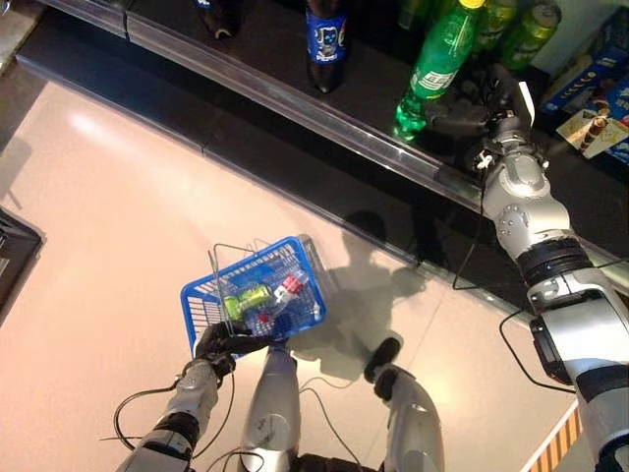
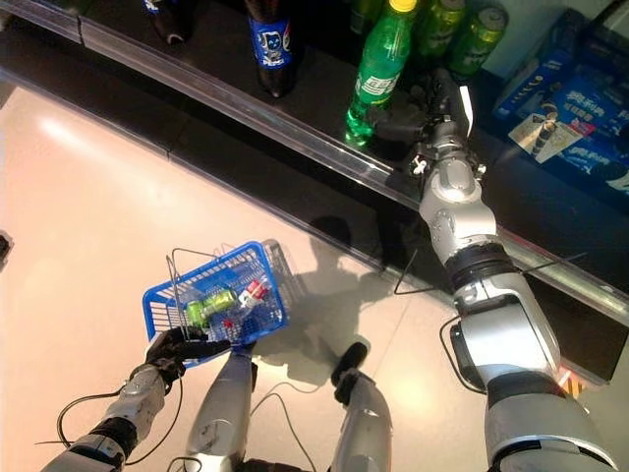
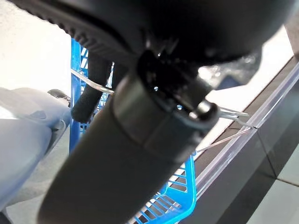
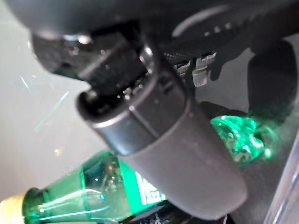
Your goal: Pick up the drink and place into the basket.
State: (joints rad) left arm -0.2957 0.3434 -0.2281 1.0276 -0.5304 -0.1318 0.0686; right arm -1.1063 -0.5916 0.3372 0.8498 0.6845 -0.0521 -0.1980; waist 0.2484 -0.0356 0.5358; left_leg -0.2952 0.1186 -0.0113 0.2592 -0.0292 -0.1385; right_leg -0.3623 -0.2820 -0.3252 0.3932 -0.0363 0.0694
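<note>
A green plastic bottle [image 1: 434,67] with a yellow cap stands on the dark shelf [image 1: 295,106], and it also shows in the right wrist view [image 4: 107,189]. My right hand [image 1: 484,106] reaches onto the shelf with its fingers open beside the bottle's lower part. My left hand [image 1: 221,342] is shut on the wire handles [image 3: 93,86] of the blue basket [image 1: 201,300], which hangs low at the left. A green can [image 1: 246,295] and other drinks lie in the basket.
A dark bottle with a blue label [image 1: 326,34] stands on the shelf left of the green bottle. Green cans [image 1: 526,29] stand behind it, and blue boxes [image 1: 600,88] sit at the far right. The shelf's clear front rail runs diagonally across the view.
</note>
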